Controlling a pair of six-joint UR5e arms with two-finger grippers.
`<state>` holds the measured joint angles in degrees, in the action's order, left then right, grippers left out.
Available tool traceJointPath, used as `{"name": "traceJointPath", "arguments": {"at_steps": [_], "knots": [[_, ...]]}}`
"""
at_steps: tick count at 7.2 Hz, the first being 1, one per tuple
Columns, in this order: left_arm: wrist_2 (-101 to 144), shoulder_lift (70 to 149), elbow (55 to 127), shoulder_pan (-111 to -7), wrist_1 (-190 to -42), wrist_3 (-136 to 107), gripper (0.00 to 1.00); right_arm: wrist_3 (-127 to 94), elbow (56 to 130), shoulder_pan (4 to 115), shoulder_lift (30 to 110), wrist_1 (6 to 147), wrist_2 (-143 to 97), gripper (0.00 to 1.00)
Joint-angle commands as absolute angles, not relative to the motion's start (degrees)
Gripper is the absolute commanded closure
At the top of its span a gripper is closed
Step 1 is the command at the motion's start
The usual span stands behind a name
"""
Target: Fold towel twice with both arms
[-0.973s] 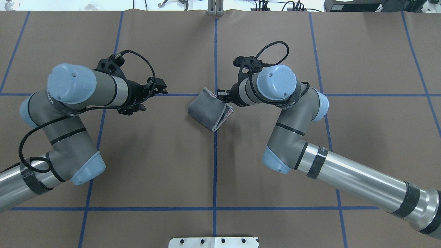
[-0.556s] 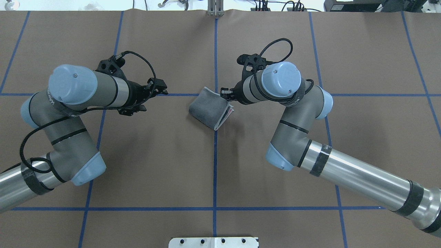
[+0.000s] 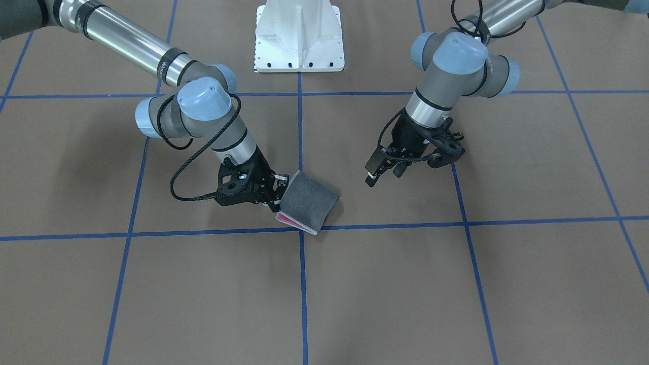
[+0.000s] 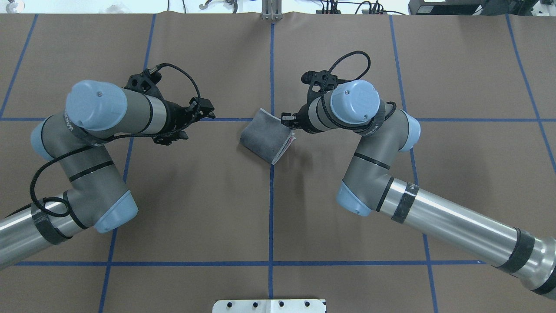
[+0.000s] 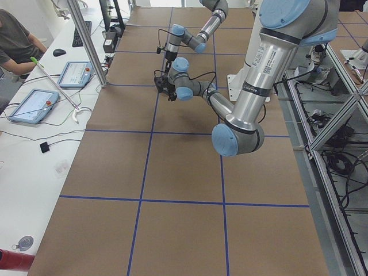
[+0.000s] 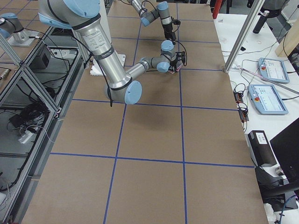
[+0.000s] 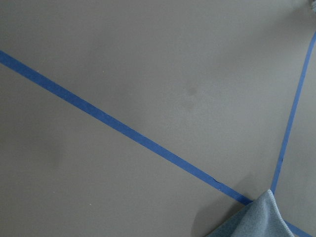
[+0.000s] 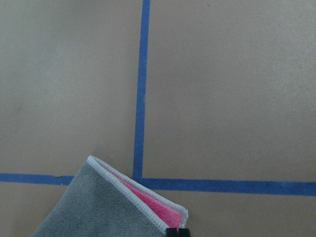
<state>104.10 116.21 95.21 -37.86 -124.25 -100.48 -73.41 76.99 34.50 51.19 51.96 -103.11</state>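
**Towel folded, R gripper at its edge**

Towel: folded small, grey face out, pink showing at the open edge w/ light border. Lies flat, skewed, one edge touching tape cross, rest on robot's side of it.

R arm: bent. R gripper low, jaws apart, beside cross at towel's open edge.

L arm: bent. L gripper jaws apart, well apart from cross.

The place is a robotics lab. A left arm and a right arm, both industrial, work at a white pedestal on a long table covered in brown paper gridded with blue tape. Aluminium framing lines one side. On the other, a white bench carries a teach pendant, cables and a keyboard, with a person seated there.
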Motion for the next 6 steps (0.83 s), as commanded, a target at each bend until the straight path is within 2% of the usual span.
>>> {"name": "traceJointPath", "arguments": {"at_steps": [1,2,4,6], "knots": [[104.1,119.3,92.9,-37.8,-124.3,-102.3,0.01,-73.7,76.6,34.5,51.2,51.9,-103.1,0.47],[104.1,119.4,92.6,-37.8,-124.5,-102.5,0.01,-74.3,76.6,34.5,51.2,51.9,-103.1,0.01],[104.1,122.3,91.9,-37.6,-124.5,-105.9,0.01,-73.4,77.5,37.2,52.6,51.5,-107.6,0.0],[101.5,124.8,91.8,-36.0,-125.3,-110.8,0.01,-68.2,81.5,42.8,58.6,51.4,-116.3,0.0]]}}
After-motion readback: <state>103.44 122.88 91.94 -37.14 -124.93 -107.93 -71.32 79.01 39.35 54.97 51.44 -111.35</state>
